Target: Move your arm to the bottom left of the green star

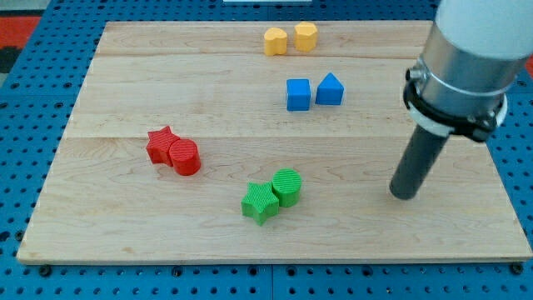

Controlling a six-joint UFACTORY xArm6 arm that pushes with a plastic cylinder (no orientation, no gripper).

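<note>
The arm carried no jaws at all, so nothing could be open, closed or gripping; it ended in a dark rod whose tip (404,197) rested on the board (125,225) toward the right, touching no block. The green star (260,202) lay well apart to the tip's left, near the board's near edge, with the green cylinder (287,185) touching it on its right, far side.

The likeliest trouble from there was a straight leftward sweep: the green pair sat between the tip and the goal spot at the star's near left, so a direct line would probably strike the cylinder or the star and shove the target away. A path curving along the near side looked safer, though the strip between the star and the board's near edge seemed narrow.

Further left, the red star (160,143) and red cylinder (185,157) sat touching each other, bounding the goal area from the far left. The blue cube (298,94), the other blue block (330,89) and two yellow blocks (290,38) stood far off, out of any likely path.
</note>
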